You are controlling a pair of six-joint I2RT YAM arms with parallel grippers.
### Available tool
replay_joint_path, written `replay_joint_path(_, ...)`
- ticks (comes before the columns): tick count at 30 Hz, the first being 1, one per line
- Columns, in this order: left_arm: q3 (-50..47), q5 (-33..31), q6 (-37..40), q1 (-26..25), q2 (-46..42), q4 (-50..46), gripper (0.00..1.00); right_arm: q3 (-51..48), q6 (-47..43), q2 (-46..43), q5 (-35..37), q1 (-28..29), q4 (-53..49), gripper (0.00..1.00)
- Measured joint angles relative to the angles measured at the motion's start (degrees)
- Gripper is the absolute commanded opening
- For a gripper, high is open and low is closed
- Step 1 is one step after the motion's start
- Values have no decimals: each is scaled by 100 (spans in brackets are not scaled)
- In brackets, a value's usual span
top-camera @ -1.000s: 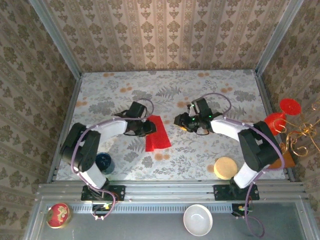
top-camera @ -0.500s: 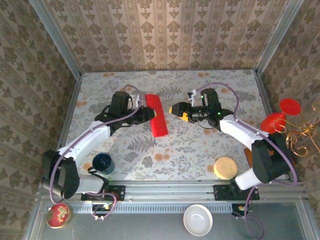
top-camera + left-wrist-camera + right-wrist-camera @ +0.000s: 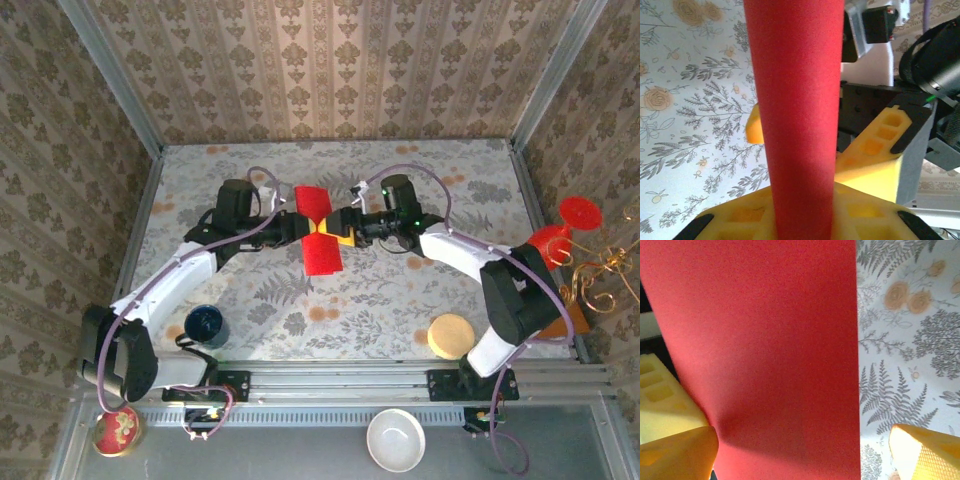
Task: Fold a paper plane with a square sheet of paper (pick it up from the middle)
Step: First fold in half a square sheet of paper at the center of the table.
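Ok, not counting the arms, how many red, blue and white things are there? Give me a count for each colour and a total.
Red: 3 (paper, glasses, round tin)
Blue: 1 (cup)
White: 1 (bowl)
Total: 5

Left arm [image 3: 175, 280] and right arm [image 3: 455, 255]: white moulded link shells alternate with black cylindrical joint housings. A thin purple cable [image 3: 415, 170] runs in loose loops along the outside of each arm, and black base plates [image 3: 215, 385] carry the columns. The left gripper [image 3: 303, 228] and right gripper [image 3: 340, 233] bear bright yellow fingers [image 3: 880, 147], blocky and moulded with rows of square recesses, capped at the corners with black pads and faced in grey on one side. A small green light [image 3: 929, 99] glows on the black right wrist housing.
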Motion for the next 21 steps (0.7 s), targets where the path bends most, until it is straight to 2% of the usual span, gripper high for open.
replay_joint_path(9,72,74,31,417,188,-92,25,17,173,50,-179,-98,223,72)
replay_joint_path(13,109,114,94,450,385,-181,25,17,157,-31,-179,-151,170,65)
replay_joint_path(21,146,184,227,450,658,-284,24,37,166,-144,-170,-175,129,58)
